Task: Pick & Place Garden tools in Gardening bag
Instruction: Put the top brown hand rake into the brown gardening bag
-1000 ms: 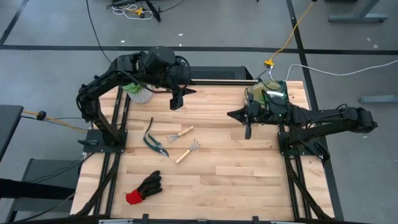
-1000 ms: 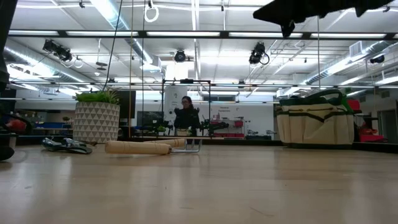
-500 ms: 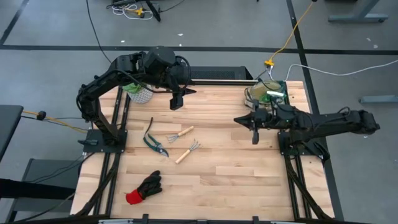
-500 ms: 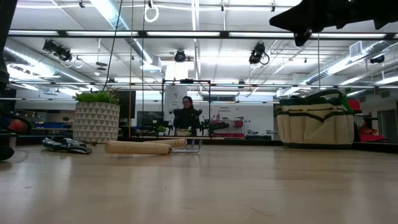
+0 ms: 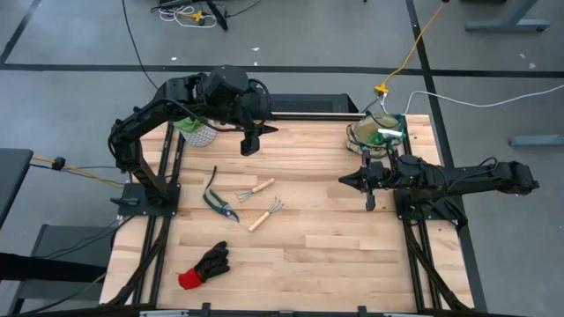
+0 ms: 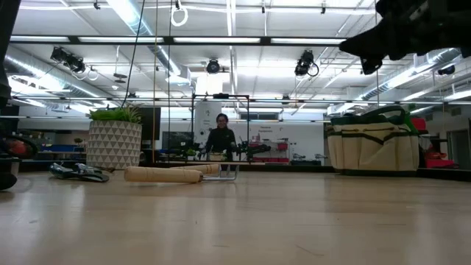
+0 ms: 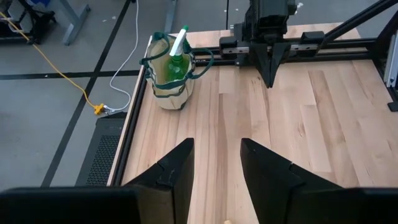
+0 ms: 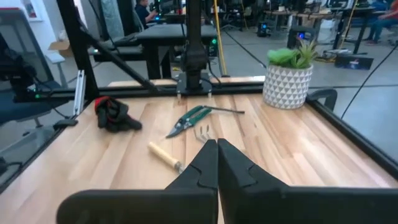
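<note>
The beige, green-trimmed gardening bag (image 5: pixel 381 136) stands at the table's far right, with the green spray bottle (image 7: pixel 177 55) upright inside it. The pruning shears (image 5: pixel 218 201), two wooden-handled hand tools (image 5: pixel 256 188) (image 5: pixel 265 214) and the black glove with red cuff (image 5: pixel 204 266) lie flat on the table's left half. My right gripper (image 5: pixel 370 201) is shut and empty, in the air just near of the bag. My left gripper (image 5: pixel 251 145) is open and empty, high over the far left.
A leafy plant in a white pot (image 5: pixel 196 132) stands at the far left corner, beside my left arm. Bare wood (image 5: pixel 326 255) lies between the tools and the bag. A person (image 6: pixel 221 140) shows in the room behind the table.
My right gripper has drawn away from the bag, toward the table's near and right edges, and has come a little lower. The bag's top with the spray bottle in it now shows clear of the arm. The tools have stayed where they were.
</note>
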